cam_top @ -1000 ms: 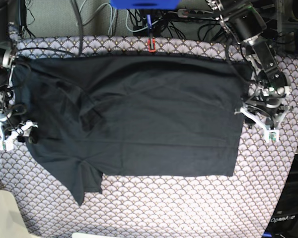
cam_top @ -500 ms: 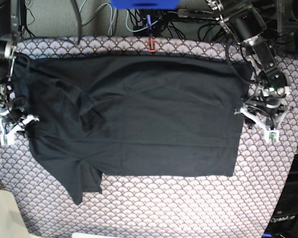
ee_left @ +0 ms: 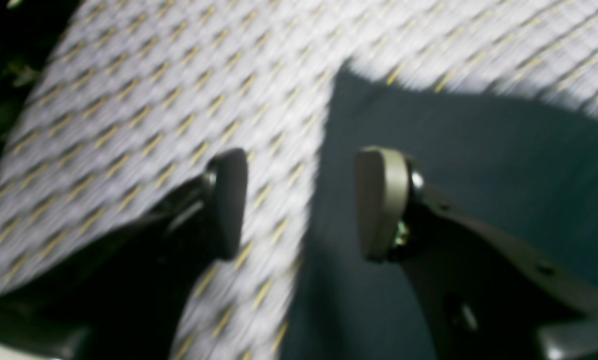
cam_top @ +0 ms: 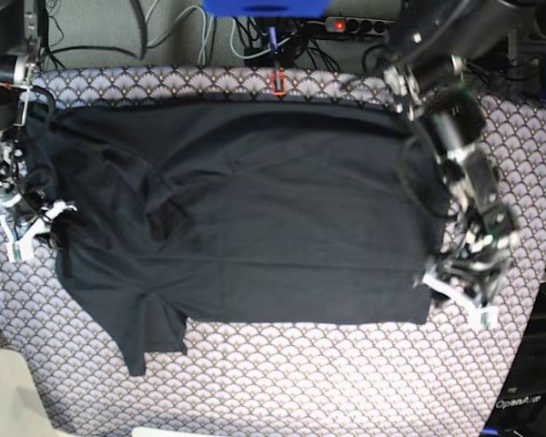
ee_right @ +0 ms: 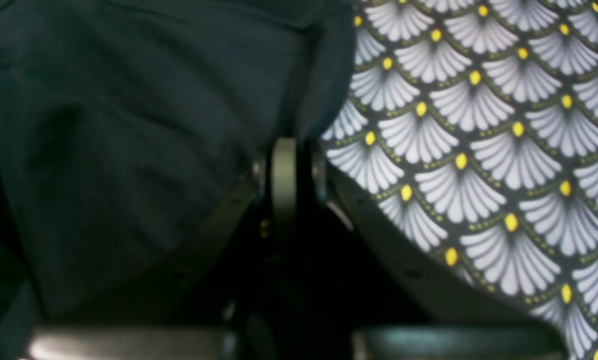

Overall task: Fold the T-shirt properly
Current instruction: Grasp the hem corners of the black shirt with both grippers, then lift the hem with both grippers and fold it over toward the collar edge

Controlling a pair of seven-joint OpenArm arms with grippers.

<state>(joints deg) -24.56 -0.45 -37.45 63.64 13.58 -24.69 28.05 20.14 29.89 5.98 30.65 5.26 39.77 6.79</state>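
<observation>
At the near right hem of the T-shirt, the half-open, empty left gripper should be lowered astride the edge; the right gripper is pinched shut on cloth.

The left wrist view is smeared by motion blur; the right wrist view is soft close up; the overhead view is evenly lit.

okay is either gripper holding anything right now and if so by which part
The right gripper is shut on the T-shirt, pinching its edge. The left gripper is open, moving above the shirt's other edge, holding nothing.
</observation>
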